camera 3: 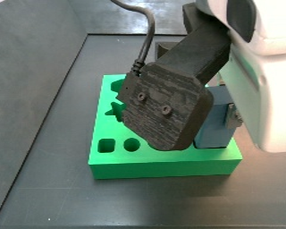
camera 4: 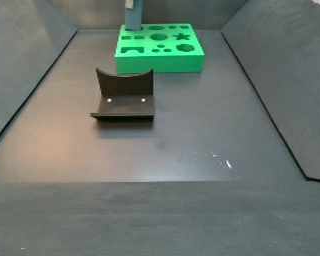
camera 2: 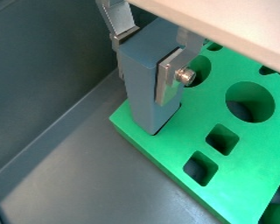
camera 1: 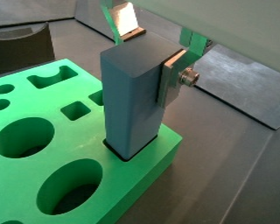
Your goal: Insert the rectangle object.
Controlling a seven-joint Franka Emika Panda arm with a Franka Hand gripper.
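On the dark bench, the green board is seen at the far end, with the fixture standing nearer. At the board's corner slot, the rectangle object is held upright, its lower end already entered. It is clamped by the end effector, whose fingers are closed on its upper sides. Jamming could be caused by slight tilt; early release might leave it unseated.
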